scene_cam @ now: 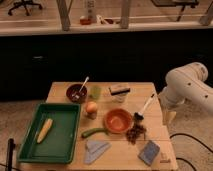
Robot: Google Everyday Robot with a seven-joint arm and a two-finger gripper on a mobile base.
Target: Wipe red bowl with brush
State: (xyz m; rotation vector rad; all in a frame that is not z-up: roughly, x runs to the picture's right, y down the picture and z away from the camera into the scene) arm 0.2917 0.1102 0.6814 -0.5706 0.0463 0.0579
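The red bowl [118, 120] is shallow and orange-red and sits on the wooden table [145, 90], right of centre. The brush [145, 106] lies just right of the bowl, its white stick handle pointing back-right and its dark bristle head near the bowl's rim. My gripper [169, 116] hangs down from the white arm [187, 85] at the table's right edge. It is right of the brush and apart from it, and holds nothing that I can see.
A green tray [30, 150] with a corn cob [45, 130] fills the left. Behind the bowl are a maroon bowl with a white spoon [76, 92], a peach-coloured fruit [91, 107], a green cup [95, 92] and a black-and-white block [119, 90]. In front are a green vegetable [93, 132], a dark cluster [135, 133], a grey cloth [96, 149] and a sponge [149, 152].
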